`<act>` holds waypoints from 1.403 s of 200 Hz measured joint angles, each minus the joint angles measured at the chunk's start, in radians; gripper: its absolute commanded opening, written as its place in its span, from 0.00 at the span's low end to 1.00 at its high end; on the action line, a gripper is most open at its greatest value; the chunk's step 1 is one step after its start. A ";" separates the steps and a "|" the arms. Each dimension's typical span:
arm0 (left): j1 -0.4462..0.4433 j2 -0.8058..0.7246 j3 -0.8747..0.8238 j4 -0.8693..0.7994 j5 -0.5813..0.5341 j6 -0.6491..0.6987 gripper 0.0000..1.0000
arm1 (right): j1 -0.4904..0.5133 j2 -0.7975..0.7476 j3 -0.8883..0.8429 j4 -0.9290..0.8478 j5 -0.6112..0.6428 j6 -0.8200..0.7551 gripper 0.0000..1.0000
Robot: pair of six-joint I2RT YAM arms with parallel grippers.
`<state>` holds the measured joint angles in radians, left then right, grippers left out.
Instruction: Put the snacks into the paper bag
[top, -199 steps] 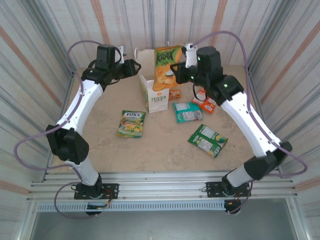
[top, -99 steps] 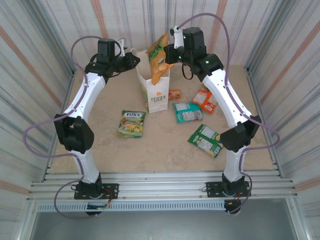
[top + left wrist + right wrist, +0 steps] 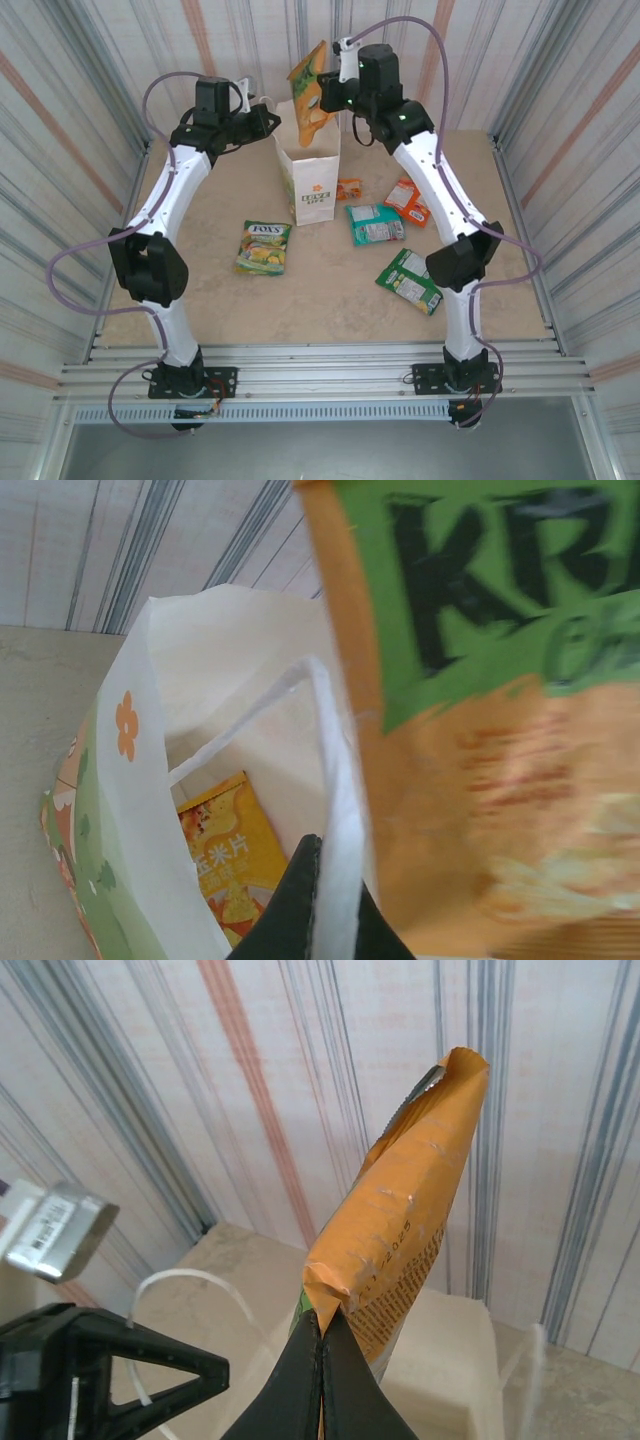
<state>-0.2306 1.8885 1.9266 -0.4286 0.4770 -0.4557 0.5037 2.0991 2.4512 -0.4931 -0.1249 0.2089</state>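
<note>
Gripping the Krax packet (image 3: 310, 100) (image 3: 395, 1220) (image 3: 480, 730) by one edge, the right pincer (image 3: 326, 97) (image 3: 322, 1328) is clamped flat on it. The packet is tilted, its low end at the open mouth of the paper bag (image 3: 313, 185) (image 3: 150, 780), which is straight below that pincer. The left pincer (image 3: 269, 122) (image 3: 325, 880) is pinched narrow on the bag's top rim. A yellow-orange packet (image 3: 225, 850) lies inside the bag, under the left pincer. On the surface (image 3: 300, 300), well below both pincers, are the FOX'S packet (image 3: 263, 246), teal packet (image 3: 375, 223), dark green packet (image 3: 410, 280), orange-white packet (image 3: 408, 202) and tiny orange packet (image 3: 348, 188).
</note>
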 measured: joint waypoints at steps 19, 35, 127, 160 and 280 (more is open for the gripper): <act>0.000 0.000 0.000 0.000 0.002 0.001 0.00 | 0.005 0.045 0.005 -0.002 -0.010 0.008 0.00; 0.000 0.000 0.000 0.000 0.002 0.005 0.00 | 0.016 0.077 0.005 -0.010 -0.013 0.016 0.00; 0.000 0.000 0.000 -0.001 -0.006 0.008 0.00 | 0.089 0.106 0.006 -0.074 -0.025 0.031 0.00; 0.000 0.000 0.000 -0.002 -0.017 0.014 0.00 | 0.102 0.095 -0.009 -0.108 0.005 0.034 0.00; -0.029 -0.060 -0.075 0.014 -0.013 0.010 0.00 | 0.119 -0.114 -0.243 -0.126 0.067 0.114 0.00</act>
<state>-0.2592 1.8286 1.8515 -0.4141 0.4644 -0.4454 0.6224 1.9846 2.2078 -0.6186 -0.0582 0.3229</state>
